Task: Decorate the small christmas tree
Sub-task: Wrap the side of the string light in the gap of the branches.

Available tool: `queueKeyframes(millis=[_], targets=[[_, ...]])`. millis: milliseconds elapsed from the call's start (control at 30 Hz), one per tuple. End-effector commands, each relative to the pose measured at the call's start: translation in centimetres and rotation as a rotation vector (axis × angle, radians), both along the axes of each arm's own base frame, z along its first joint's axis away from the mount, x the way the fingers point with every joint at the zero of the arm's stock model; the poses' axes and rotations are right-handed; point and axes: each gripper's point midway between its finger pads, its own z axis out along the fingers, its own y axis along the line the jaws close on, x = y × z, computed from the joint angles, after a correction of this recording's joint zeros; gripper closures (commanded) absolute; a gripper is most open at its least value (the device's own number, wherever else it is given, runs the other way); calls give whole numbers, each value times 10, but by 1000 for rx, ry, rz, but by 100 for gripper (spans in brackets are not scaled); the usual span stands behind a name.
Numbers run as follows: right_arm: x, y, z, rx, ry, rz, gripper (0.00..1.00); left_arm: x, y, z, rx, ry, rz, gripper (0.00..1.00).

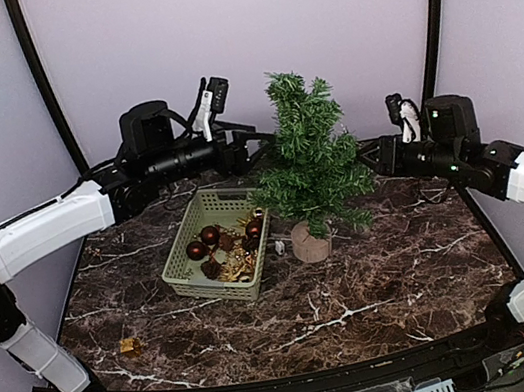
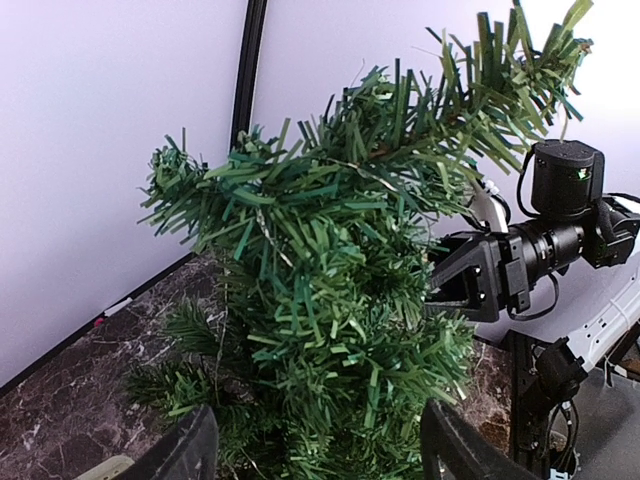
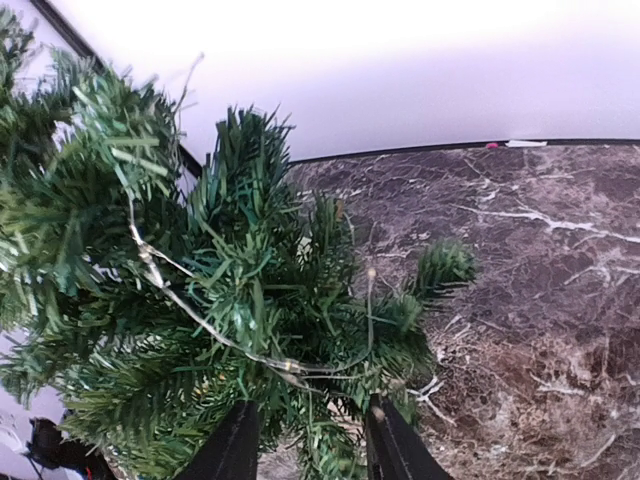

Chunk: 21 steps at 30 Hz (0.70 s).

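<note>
The small christmas tree (image 1: pixel 312 162) stands mid-table in its round tan base (image 1: pixel 311 243). A thin wire string of tiny lights (image 3: pixel 210 325) lies draped through its branches (image 3: pixel 200 300). My left gripper (image 1: pixel 257 141) is at the tree's left side and stands open. In the left wrist view its wide-apart fingers (image 2: pixel 190 450) flank bushy foliage (image 2: pixel 330 270) without closing on it. At the tree's right side my right gripper (image 1: pixel 369 159) is open. Its fingertips (image 3: pixel 305 440) are apart just below the wire and lower branches. The right gripper (image 2: pixel 470 280) also shows beyond the tree.
A pale green basket (image 1: pixel 179 271) left of the tree holds dark red balls (image 1: pixel 210 236) and gold ornaments. A small gold piece (image 1: pixel 129 346) lies near the front left. A small white item (image 1: pixel 279 248) sits beside the tree base. Black frame posts rise behind.
</note>
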Motion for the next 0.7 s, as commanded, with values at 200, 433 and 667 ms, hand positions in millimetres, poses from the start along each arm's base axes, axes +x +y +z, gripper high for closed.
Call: queueKeyframes(millis=[200,433,667], targets=[[-18,-32,18,-18,-43,-106,24,-9,14,16,-17,-37,25,28],[-32,-41,51,64,-148,-117,9,-5,35,13,-36,15,140,24],[-43,-53,49,105,-182,-150,7,-10,80,-13,-53,168,304,20]])
